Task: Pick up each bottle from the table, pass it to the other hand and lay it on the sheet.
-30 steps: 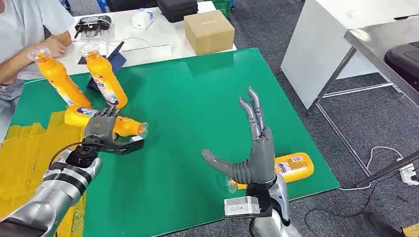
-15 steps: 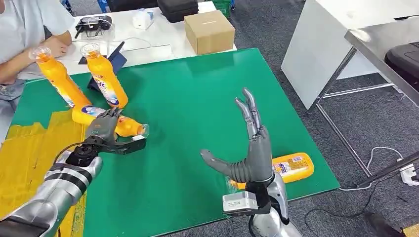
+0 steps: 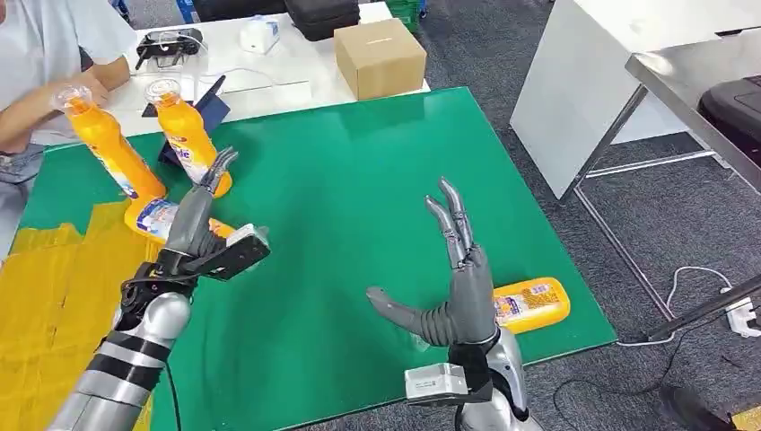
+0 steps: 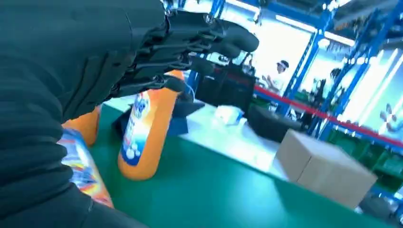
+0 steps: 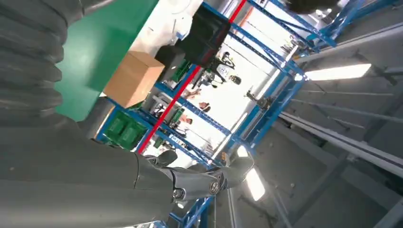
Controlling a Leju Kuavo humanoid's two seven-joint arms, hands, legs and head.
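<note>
The right hand (image 3: 453, 292) is open and empty, with a lying bottle (image 3: 531, 303) just beyond its wrist. The left hand (image 3: 199, 229), open and empty, hovers over another lying bottle (image 3: 160, 215); reaching down carelessly could topple the standing bottles (image 3: 190, 144) just past it.

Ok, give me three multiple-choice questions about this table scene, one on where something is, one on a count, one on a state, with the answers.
1. Where does the cardboard box stand?
A. on the white table
B. on the green mat
C. on the floor

2. How many orange bottles show in the head view?
A. two
B. four
C. six

3. What is the right hand doing?
A. gripping a bottle
B. open, holding nothing
C. pressing the box

Answers: 1 A, the box sits beyond the green mat; 2 B, two upright, two lying; 3 B, its fingers are spread in the air.
</note>
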